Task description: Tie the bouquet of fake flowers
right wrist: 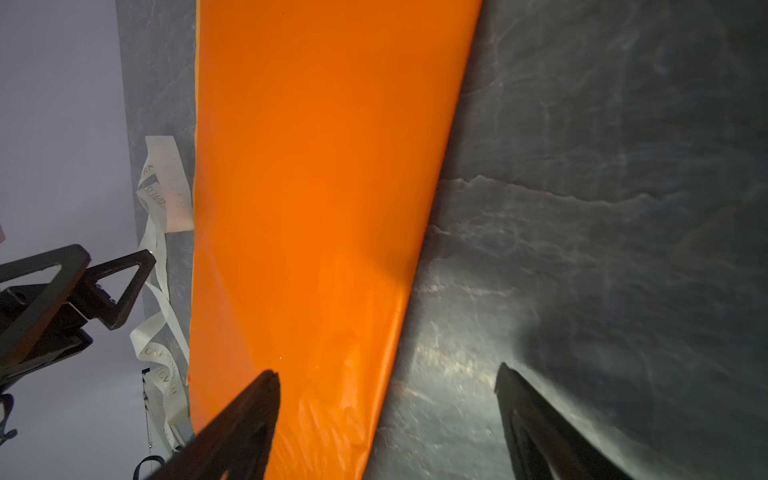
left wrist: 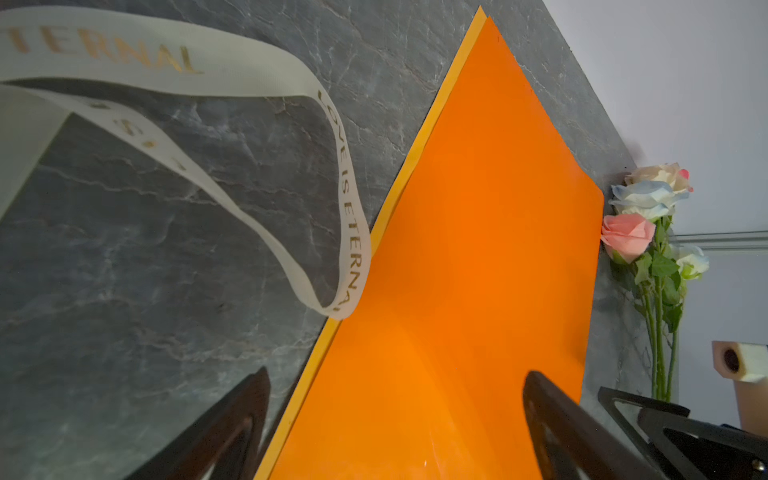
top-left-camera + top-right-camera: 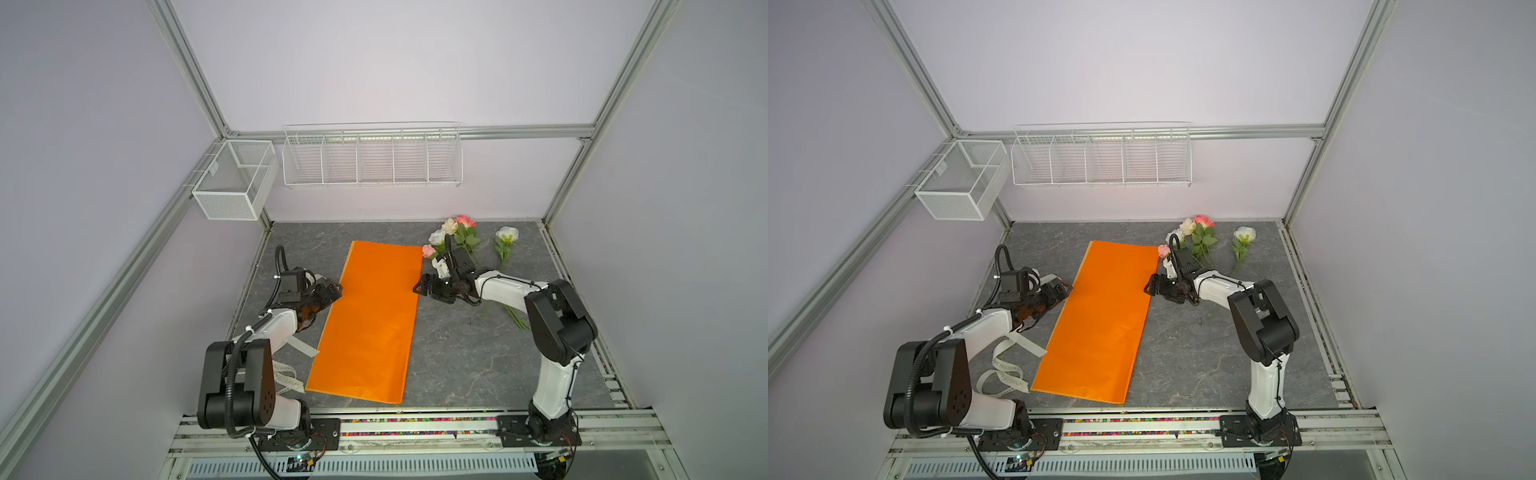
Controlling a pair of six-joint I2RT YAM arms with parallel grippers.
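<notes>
Lying flat on the table (image 3: pixel 457 357): one orange paper sheet (image 3: pixel 370 320). Five fake flowers (image 3: pixel 449 226) sit by its far right corner, four clustered and one apart. One ribbon (image 3: pixel 286 376) curls beside its left edge. The left gripper (image 3: pixel 335 291) and right gripper (image 3: pixel 417 287) flank its long edges, jaws wide and empty, with open room to the right.

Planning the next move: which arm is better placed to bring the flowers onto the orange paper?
Right, probably. The fake flowers lie near the right gripper, which is open and empty; the left gripper sits across the paper.
</notes>
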